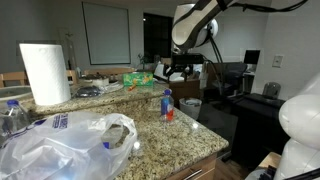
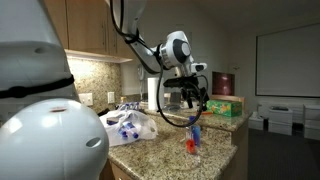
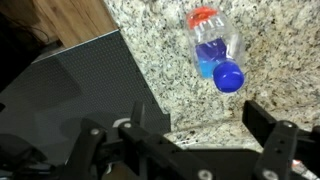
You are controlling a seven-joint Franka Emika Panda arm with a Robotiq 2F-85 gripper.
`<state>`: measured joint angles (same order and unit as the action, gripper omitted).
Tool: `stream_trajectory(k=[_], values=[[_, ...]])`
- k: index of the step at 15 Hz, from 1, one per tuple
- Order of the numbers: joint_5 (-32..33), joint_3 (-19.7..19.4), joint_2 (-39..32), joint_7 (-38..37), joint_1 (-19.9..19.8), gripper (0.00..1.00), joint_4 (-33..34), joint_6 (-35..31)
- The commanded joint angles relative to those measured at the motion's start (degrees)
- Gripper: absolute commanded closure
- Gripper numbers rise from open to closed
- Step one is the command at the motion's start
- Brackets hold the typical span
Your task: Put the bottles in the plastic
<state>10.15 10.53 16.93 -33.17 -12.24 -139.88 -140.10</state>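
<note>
Granite counter (image 1: 172,137) is seen carrying the clear plastic bag (image 1: 75,135), in which blue-labelled bottles appear to be already lodged; their number cannot be told. One small bottle (image 1: 167,103) is left standing upright outside the bag, well apart from it, near the counter edge. The gripper (image 2: 194,100) is held above this bottle, spread wide and empty.

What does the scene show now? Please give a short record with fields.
surface: granite counter
bottle: blue-capped bottle, on the counter near its edge
bag: plastic bag, lying on the counter, apart from the bottle
gripper: gripper open, empty, above the bottle
other: paper towel roll, upright
</note>
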Motion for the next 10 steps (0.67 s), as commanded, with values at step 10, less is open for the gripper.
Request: stream_trajectory(k=[10], values=[[-5.58, -3.59, -6.38, -1.02, 7.51, 0.0, 2.07, -3.79]])
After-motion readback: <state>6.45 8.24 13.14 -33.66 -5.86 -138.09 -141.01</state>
